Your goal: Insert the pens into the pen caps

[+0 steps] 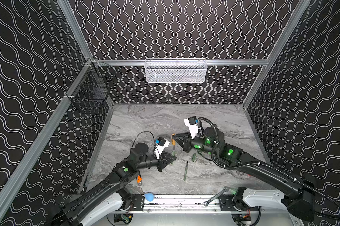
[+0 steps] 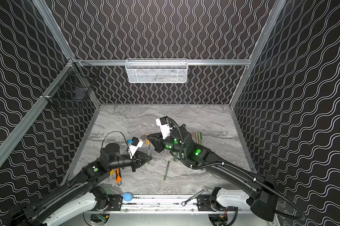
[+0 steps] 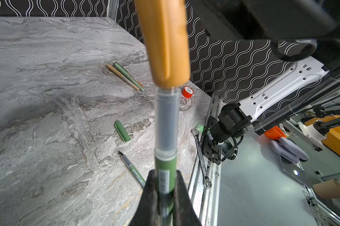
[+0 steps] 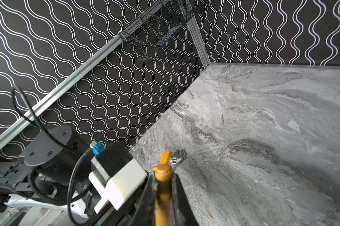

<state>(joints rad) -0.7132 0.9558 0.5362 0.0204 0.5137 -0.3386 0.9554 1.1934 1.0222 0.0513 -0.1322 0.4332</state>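
Note:
My left gripper (image 1: 172, 157) (image 3: 165, 174) is shut on a green pen (image 1: 173, 153) (image 3: 166, 162) that points up and away. Its clear grey front end meets the mouth of a tan-orange pen cap (image 1: 173, 140) (image 3: 165, 43), and the tip is hidden inside. My right gripper (image 1: 173, 137) (image 4: 163, 176) is shut on that pen cap (image 4: 163, 182) from the right. An uncapped green pen (image 1: 185, 171) (image 3: 133, 169) and a loose green cap (image 1: 193, 157) (image 3: 122, 130) lie on the marble. Two capped pens (image 2: 198, 138) (image 3: 126, 76) lie side by side behind the right arm.
A steel wrench (image 1: 216, 196) and a blue ball (image 1: 149, 196) sit on the front rail. An orange-handled knife (image 2: 118, 176) lies under the left arm. A red tape roll (image 3: 187, 92) is near the right wall. A white basket (image 1: 175, 70) and a black basket (image 1: 92, 92) hang on the walls.

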